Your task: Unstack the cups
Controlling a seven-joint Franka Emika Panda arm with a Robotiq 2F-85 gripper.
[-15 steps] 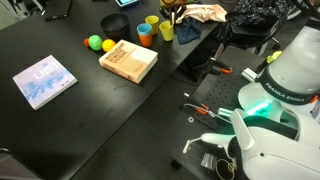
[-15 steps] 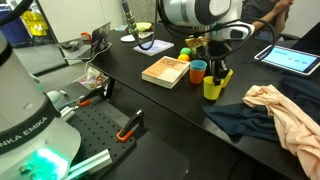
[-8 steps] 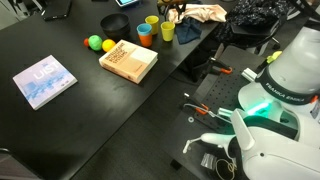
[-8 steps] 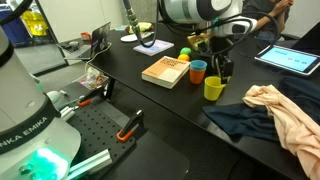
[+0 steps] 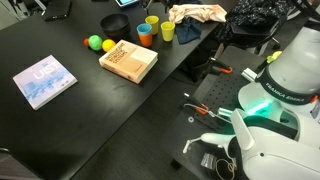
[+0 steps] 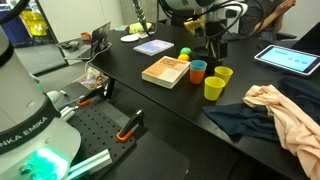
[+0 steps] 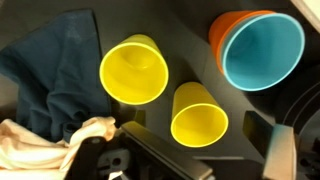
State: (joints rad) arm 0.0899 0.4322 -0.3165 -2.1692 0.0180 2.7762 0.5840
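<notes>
Hovering empty, jaws apart, gripper [image 6: 213,50] hung above cup rims; yellow cups [image 7: 134,70] stood separate, narrow gap; blue cup [image 7: 265,50] nested in orange cup [image 7: 222,30].

Cup count 4: 2 yellow cups [image 7: 134,70] [image 7: 198,113], 1 blue cup [image 7: 262,50] inside 1 orange cup [image 7: 222,30]. Also 3 balls [image 5: 94,43] [image 5: 108,46], 1 brown book [image 5: 128,61], 1 pale blue book [image 5: 44,81], 1 dark bowl [image 5: 115,22]

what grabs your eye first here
In the wrist view, bright colours pop against the black table: a yellow cup, a second yellow cup just apart from it, and a blue cup nested in an orange cup. In an exterior view, a brown book lies beside them.
</notes>
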